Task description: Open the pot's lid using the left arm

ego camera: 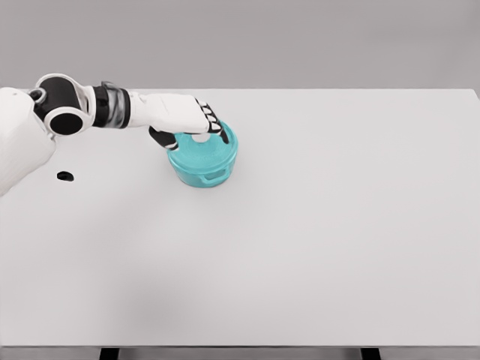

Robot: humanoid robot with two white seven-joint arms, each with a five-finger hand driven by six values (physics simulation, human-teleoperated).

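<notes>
A teal pot [202,166] stands on the white table [315,225], left of the middle. Its teal lid [207,152] sits on top with a white knob [201,137] in the centre. My left hand [196,126] reaches in from the left and lies over the lid, with fingers and thumb still open on either side of the knob. The thumb hangs down at the pot's left side. The lid appears seated on the pot. The right arm is out of sight.
A small black mark [66,176] lies on the table at the far left. The table's front edge runs along the bottom of the picture.
</notes>
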